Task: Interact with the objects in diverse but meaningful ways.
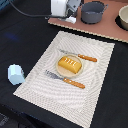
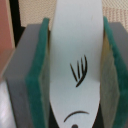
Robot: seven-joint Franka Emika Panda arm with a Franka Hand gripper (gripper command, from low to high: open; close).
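Observation:
In the wrist view a white fish-shaped piece [image 2: 75, 40] with black drawn lines stands between the green pads [image 2: 37, 75] of my gripper [image 2: 75, 85], which is shut on it. In the exterior view my gripper [image 1: 71, 18] hangs at the back, over the near edge of a brown board [image 1: 100, 27], with a bit of white at its tip. A golden-brown scored bread loaf [image 1: 69, 64] lies on a small plate [image 1: 59, 71] in the middle of a striped placemat [image 1: 95, 75]. A pale blue rounded-top block [image 1: 15, 74] stands on the dark table at the exterior view's left.
A knife [image 1: 80, 56] and a fork [image 1: 65, 79], both orange-handled, flank the plate. On the brown board stand a grey pot [image 1: 93, 12] and, at the exterior view's right edge, a bowl [image 1: 123, 17]. A black cable [image 1: 25, 11] trails from the arm.

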